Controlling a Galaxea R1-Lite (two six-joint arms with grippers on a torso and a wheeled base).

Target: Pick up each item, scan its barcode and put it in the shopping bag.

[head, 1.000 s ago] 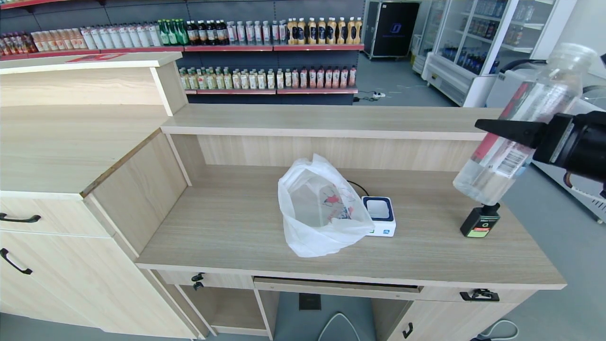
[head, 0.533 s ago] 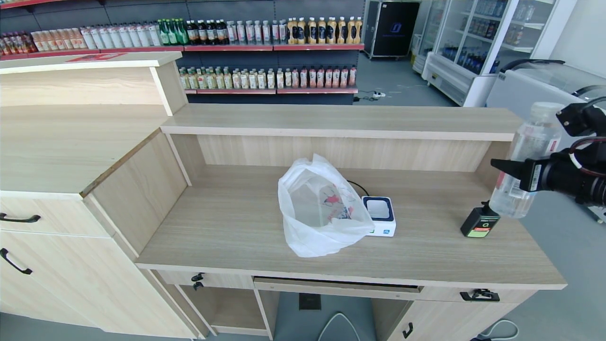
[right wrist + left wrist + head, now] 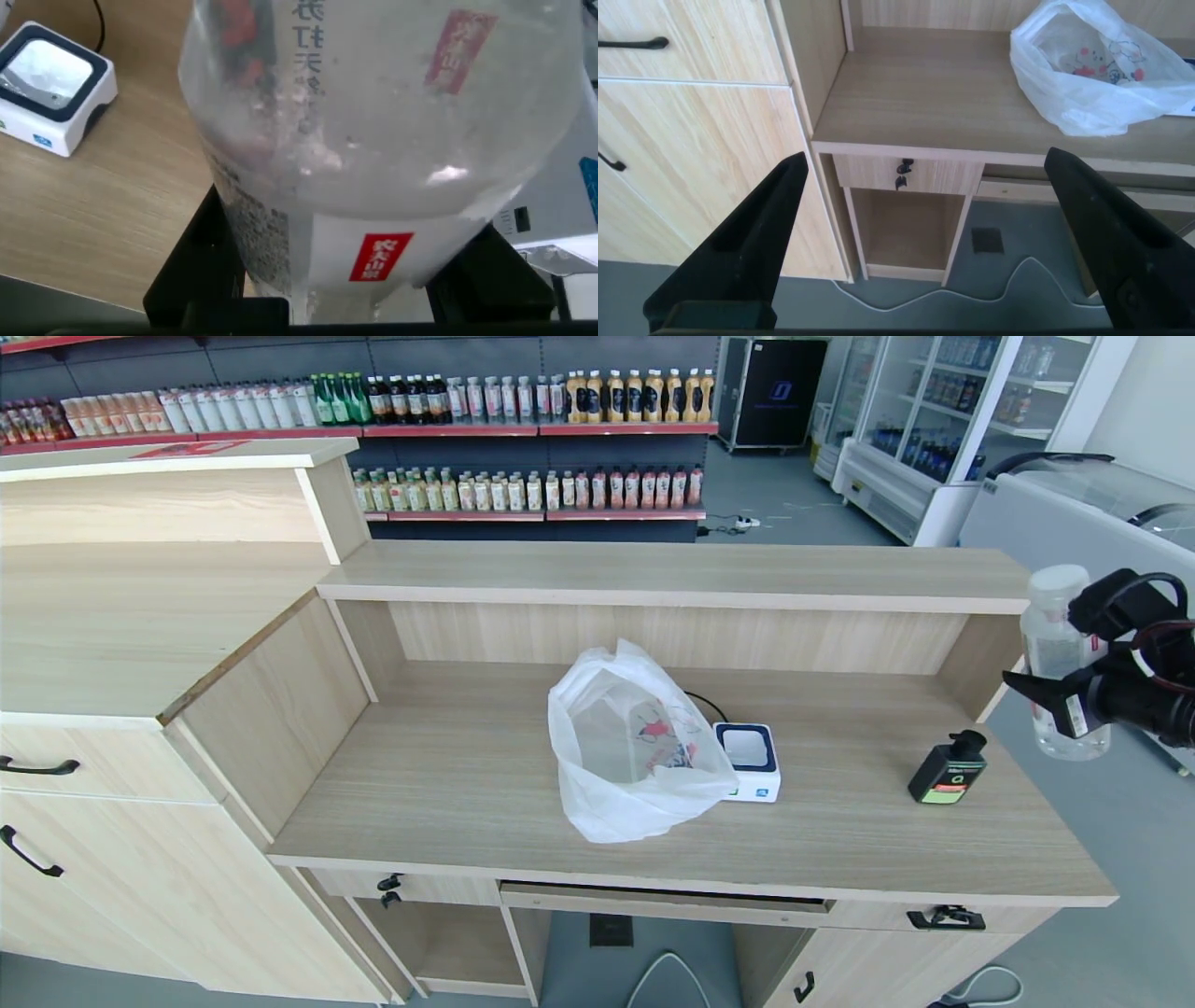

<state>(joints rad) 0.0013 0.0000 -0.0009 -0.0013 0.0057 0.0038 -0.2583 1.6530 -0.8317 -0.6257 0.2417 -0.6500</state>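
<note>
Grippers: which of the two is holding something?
The right gripper, beyond the right end of the counter, is shut on a clear bottle; the left gripper hangs open and empty.

On the counter (image 3: 448, 775), the shopping bag (image 3: 635, 747) touching the white scanner box (image 3: 750, 761) blocks the middle, the black bottle (image 3: 947, 768) stands near the right edge, a wide passable gap between them, and the raised back shelf (image 3: 672, 574) walls the rear.

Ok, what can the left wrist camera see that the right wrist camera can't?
Left wrist view: the white shopping bag, the open left gripper, and a drawer with keys in it. Right wrist view: the clear bottle clamped in the right gripper, and the white scanner box. Both: the wooden counter.
</note>
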